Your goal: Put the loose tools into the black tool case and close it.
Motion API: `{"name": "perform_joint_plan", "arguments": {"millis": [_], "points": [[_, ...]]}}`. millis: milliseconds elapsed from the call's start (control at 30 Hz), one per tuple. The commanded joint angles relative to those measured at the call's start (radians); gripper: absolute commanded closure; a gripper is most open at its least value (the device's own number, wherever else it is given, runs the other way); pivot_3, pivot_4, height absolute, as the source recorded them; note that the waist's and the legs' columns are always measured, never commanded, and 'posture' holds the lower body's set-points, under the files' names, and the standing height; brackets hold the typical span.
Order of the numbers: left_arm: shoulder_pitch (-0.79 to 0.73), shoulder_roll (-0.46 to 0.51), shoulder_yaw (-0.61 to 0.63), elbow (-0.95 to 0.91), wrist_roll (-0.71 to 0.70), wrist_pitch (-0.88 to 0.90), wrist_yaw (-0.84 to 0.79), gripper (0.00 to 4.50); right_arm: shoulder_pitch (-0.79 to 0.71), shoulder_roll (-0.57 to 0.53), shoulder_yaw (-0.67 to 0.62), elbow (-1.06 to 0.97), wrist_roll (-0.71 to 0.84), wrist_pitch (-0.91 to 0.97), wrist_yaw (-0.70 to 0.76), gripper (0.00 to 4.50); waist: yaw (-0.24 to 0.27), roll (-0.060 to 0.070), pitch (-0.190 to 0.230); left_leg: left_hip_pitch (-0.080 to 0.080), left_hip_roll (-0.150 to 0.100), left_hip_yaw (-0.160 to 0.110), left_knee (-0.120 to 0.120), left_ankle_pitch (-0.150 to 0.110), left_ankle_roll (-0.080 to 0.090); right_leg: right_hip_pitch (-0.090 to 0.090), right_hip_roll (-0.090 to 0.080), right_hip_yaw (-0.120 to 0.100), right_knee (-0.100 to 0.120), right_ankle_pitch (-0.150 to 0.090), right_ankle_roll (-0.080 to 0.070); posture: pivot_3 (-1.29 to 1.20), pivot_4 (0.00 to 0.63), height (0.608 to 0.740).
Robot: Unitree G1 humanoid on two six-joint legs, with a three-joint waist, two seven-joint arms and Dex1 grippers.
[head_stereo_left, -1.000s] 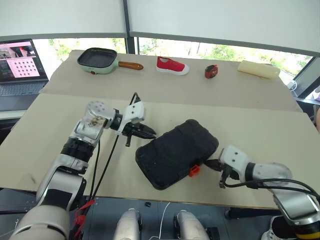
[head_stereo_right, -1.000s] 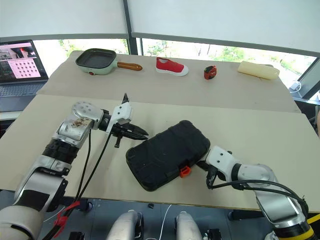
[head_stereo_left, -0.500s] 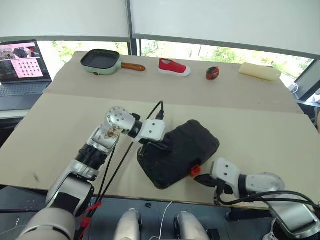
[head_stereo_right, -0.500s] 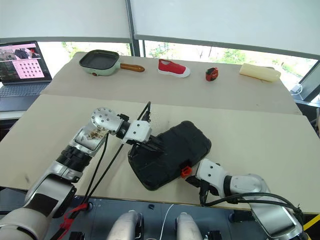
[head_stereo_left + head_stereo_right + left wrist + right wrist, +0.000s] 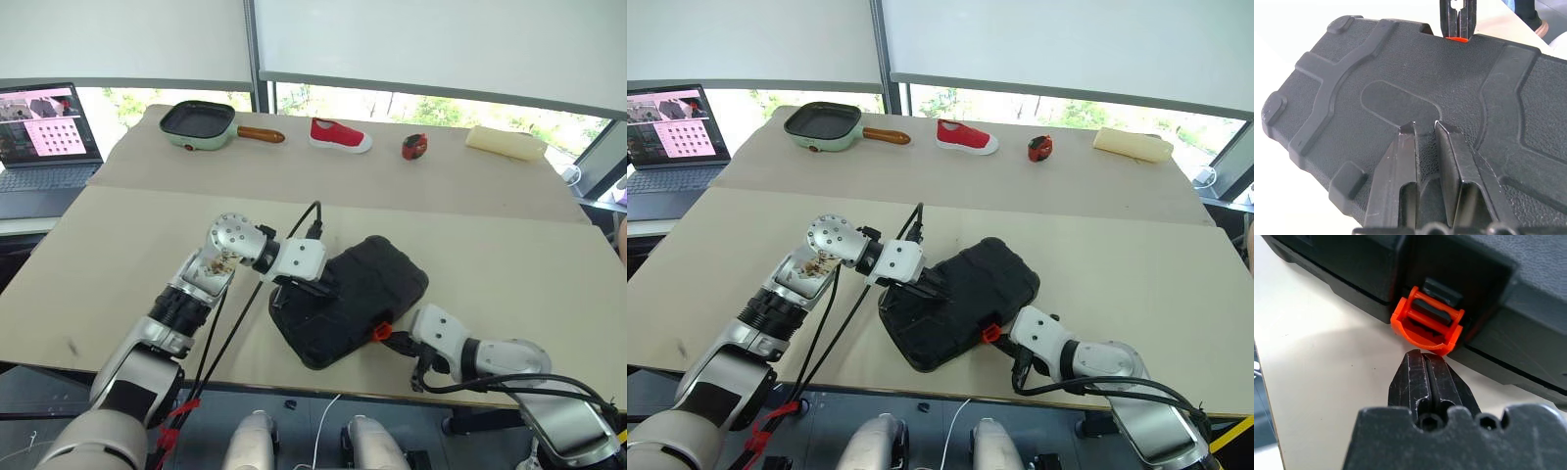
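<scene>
Step in hand: latching the closed case; no loose tools lie on the counter [image 5: 118, 255], so stowing is judged done. Lower right of the head views: right gripper [image 5: 1426, 363], jaws pressed together, tips just beside the orange latch [image 5: 1427, 326], which hangs unfastened at the case's near edge. Centre: black tool case [image 5: 377, 269], lid down, lying askew on the counter; contents hidden. Left of centre: left gripper [image 5: 1422, 128], jaws slightly spread and pinching nothing, tips resting on the textured lid, judged to be steadying it. Next move calls for the right tips to push the latch up against the lid until it snaps, with pressure kept on the lid. Far edge, upper frame: green pan [image 5: 196, 121], holding nothing; red shoe [image 5: 339, 134]; tape measure [image 5: 414, 147]; laptop [image 5: 44, 137] at upper left.
</scene>
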Motion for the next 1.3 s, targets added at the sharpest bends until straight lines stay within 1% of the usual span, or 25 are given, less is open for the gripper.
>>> {"name": "perform_joint_plan", "arguments": {"millis": [33, 233, 333, 533, 667, 733, 767, 867, 1000, 1133, 1233, 1300], "points": [[0.016, -0.012, -0.072, 0.069, 0.069, -0.024, -0.009, 3.79, -0.024, 0.012, -0.093, -0.108, 0.071, -0.009, -0.006, 4.5, 0.0, 0.0, 0.0, 0.0, 0.0, 0.0, 0.0, 0.0, 0.0, 0.0, 0.0, 0.0, 0.0, 0.0, 0.0, 0.0, 0.15, 0.74], [-0.007, -0.028, -0.073, 0.125, 0.075, -0.058, -0.01, 3.79, -0.036, 0.02, -0.112, -0.13, 0.11, 0.03, -0.006, 4.5, -0.001, 0.0, 0.0, 0.001, 0.0, 0.0, 0.001, 0.0, 0.0, 0.001, 0.0, 0.0, 0.0, 0.0, 0.0, 0.0, 0.15, 0.74], [-0.023, -0.042, -0.073, 0.155, 0.081, -0.075, -0.005, 3.79, -0.017, 0.012, -0.117, -0.131, 0.109, 0.028, 0.006, 4.5, -0.001, 0.0, -0.001, 0.002, 0.0, 0.0, 0.001, 0.0, 0.0, 0.002, 0.0, 0.0, 0.0, 0.0, 0.0, 0.0, 0.15, 0.74], [-0.031, -0.048, -0.067, 0.176, 0.093, -0.1, -0.005, 3.79, 0.086, -0.041, -0.137, -0.118, 0.084, 0.0, 0.04, 4.5, 0.005, 0.0, -0.002, 0.001, 0.0, 0.0, 0.001, 0.0, 0.0, 0.002, 0.0, 0.0, -0.002, 0.001, 0.001, 0.0, 0.15, 0.74], [-0.029, -0.047, -0.065, 0.175, 0.095, -0.103, -0.006, 3.79, 0.137, -0.036, -0.13, -0.096, 0.074, 0.028, 0.013, 4.5, 0.003, 0.0, -0.002, 0.001, 0.0, 0.0, 0.0, 0.0, 0.0, 0.002, 0.0, 0.0, -0.004, 0.001, 0.0, 0.0, 0.15, 0.74], [-0.027, -0.046, -0.066, 0.172, 0.098, -0.105, -0.006, 3.89, 0.153, -0.007, -0.125, -0.091, 0.081, 0.05, -0.018, 3.9, 0.002, 0.0, -0.002, 0.001, 0.0, 0.0, 0.0, 0.0, 0.0, 0.002, 0.0, 0.0, -0.004, 0.001, 0.0, 0.0, 0.15, 0.74], [-0.026, -0.045, -0.065, 0.169, 0.098, -0.104, -0.007, 3.89, 0.156, 0.009, -0.121, -0.092, 0.085, 0.06, -0.035, 3.74, 0.002, 0.0, -0.003, 0.001, 0.001, 0.0, 0.0, 0.0, 0.0, 0.002, 0.0, 0.0, -0.004, 0.001, 0.001, 0.0, 0.15, 0.74], [-0.025, -0.041, -0.066, 0.162, 0.097, -0.1, -0.012, 3.89, 0.143, 0.069, -0.114, -0.123, 0.125, 0.119, -0.079, 2.68, 0.002, 0.0, -0.003, 0.001, 0.001, 0.0, 0.0, 0.0, 0.0, 0.002, 0.0, 0.0, -0.004, 0.001, 0.0, 0.0, 0.15, 0.74], [-0.031, -0.037, -0.066, 0.17, 0.097, -0.104, -0.021, 3.89, 0.086, 0.14, -0.095, -0.134, 0.127, 0.178, -0.148, 1.3, 0.002, 0.0, -0.003, 0.001, 0.002, 0.0, 0.0, 0.0, 0.0, 0.002, 0.0, 0.0, -0.004, 0.001, 0.0, 0.0, 0.15, 0.74], [-0.041, -0.035, -0.067, 0.178, 0.099, -0.109, -0.03, 3.89, 0.039, 0.22, -0.093, -0.125, 0.159, 0.245, -0.209, 1.3, 0.001, 0.0, -0.003, 0.0, 0.002, 0.0, 0.0, 0.0, 0.0, 0.001, 0.001, 0.0, -0.004, 0.001, 0.0, 0.0, 0.15, 0.74], [-0.053, -0.036, -0.068, 0.189, 0.103, -0.116, -0.029, 3.89, 0.009, 0.299, -0.113, -0.113, 0.184, 0.293, -0.272, 1.3, -0.01, 0.0, -0.003, 0.0, 0.003, 0.0, 0.0, 0.0, 0.0, 0.001, 0.002, 0.0, -0.005, 0.002, -0.002, 0.0, 0.15, 0.74], [-0.057, -0.039, -0.068, 0.195, 0.104, -0.117, -0.028, 3.89, 0.004, 0.326, -0.124, -0.122, 0.197, 0.311, -0.285, 1.3, -0.017, 0.0, -0.003, 0.0, 0.004, 0.0, -0.001, 0.0, 0.0, 0.001, 0.003, 0.0, -0.004, 0.002, -0.002, 0.0, 0.15, 0.74]]}}
